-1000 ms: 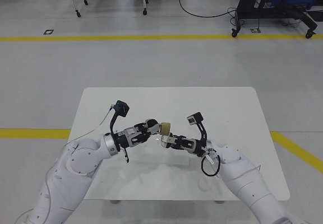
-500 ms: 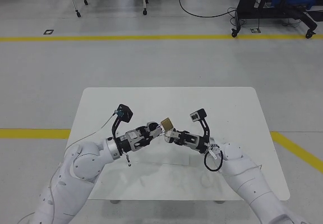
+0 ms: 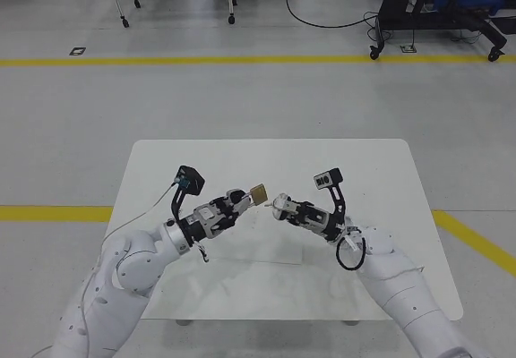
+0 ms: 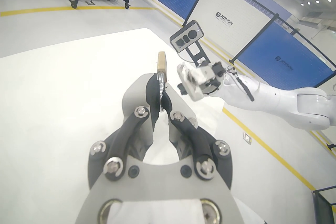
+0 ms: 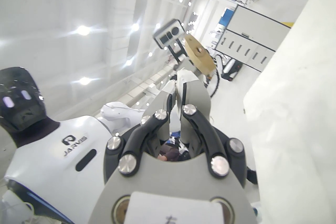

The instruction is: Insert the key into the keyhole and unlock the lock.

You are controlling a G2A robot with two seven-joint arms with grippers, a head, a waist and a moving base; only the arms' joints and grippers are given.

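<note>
**Operator A:** What carries the work area?

**Operator B:** We see one white desk with rounded corners. It stands on a pale floor marked with a yellow line.

**Operator A:** Where do we find the two end effectors?

**Operator B:** Both hang above the middle of the desk, tips facing each other. The left end effector comes in from the robot's left side, and the right end effector comes in from its right. In the top view we see a small gap between them, so they are not touching.

**Operator A:** What is the state of the left end effector?

**Operator B:** It is clamped. Its dark pads grip the lock by its silver shackle.

**Operator A:** And the right one?

**Operator B:** In its own wrist view we see the fingers drawn together, with no gap at the tips. What they pinch, if anything, is too small for us to tell.

**Operator A:** Where is the lock?

**Operator B:** The brass lock is off the desk, held in the air by the left end effector. Its body projects beyond the fingertips toward the right end effector. It sits between the two end effectors, near the right tips but apart from them.
</note>
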